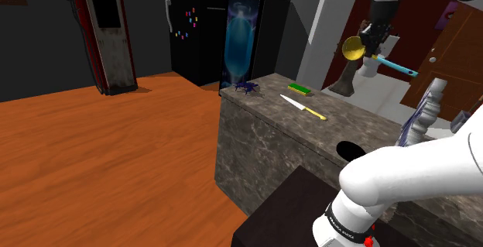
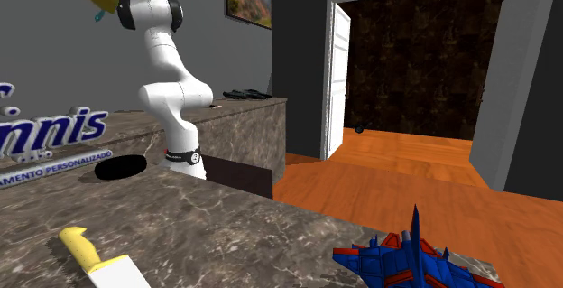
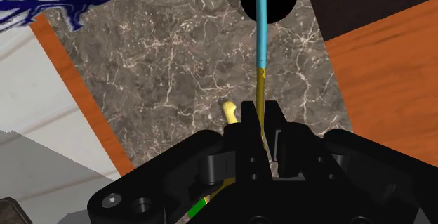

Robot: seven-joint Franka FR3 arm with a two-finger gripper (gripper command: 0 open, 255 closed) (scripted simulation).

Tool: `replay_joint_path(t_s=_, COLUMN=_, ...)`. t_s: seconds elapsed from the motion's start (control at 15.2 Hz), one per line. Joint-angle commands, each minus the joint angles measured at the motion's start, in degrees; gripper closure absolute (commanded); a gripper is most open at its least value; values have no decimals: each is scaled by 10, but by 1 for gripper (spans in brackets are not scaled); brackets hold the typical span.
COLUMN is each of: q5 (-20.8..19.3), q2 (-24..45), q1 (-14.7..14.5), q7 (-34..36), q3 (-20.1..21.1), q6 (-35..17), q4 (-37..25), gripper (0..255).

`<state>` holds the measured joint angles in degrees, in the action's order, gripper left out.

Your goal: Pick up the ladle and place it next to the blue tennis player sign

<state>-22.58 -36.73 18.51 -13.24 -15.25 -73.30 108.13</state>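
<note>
desk (image 1: 271, 133): marble-look top carrying the sign. I judged the drop zone to be the bare strip just in front of the sign.
arm (image 2: 167, 69): raised high, wrist well above the sign. Best descent was straight down, with no sweep across the sign face.
sign (image 2: 54, 133): blue-on-white lettering, standing upright on the desk. It looked easy to tip, so I'd have approached from its front side and made no contact.
ladle (image 1: 354, 49): yellow bowl, cyan handle, in the air high above the sign and clear of the desk. The handle sloped down from the bowl, so it should be levelled before lowering and laid parallel to the sign.
black round patch (image 2: 120, 166): on the desk near the front of the sign. Couldn't tell whether it was a hole or a disc. I'd have set the ladle between it and the sign, or beside it, but not on it.
knife (image 1: 303, 108): lay well apart from the sign and was not in the path.
fingers (image 3: 247, 117): clamped on the ladle's stem, on the yellow part short of the cyan section. With the bowl weight off to one side, I judged there was pivot risk. Release only once the bowl rested on the desk.
</note>
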Motion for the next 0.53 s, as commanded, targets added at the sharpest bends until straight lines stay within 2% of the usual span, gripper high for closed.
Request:
replay_joint_path(t_s=0.0, q5=-15, q2=-32, q1=8, q7=-20, q3=-10, q6=8, q4=17, gripper=255)
replay_joint_path(t_s=0.46, q5=-69, q2=-118, q1=33, q7=-94, q3=-49, q6=37, q4=47, gripper=255)
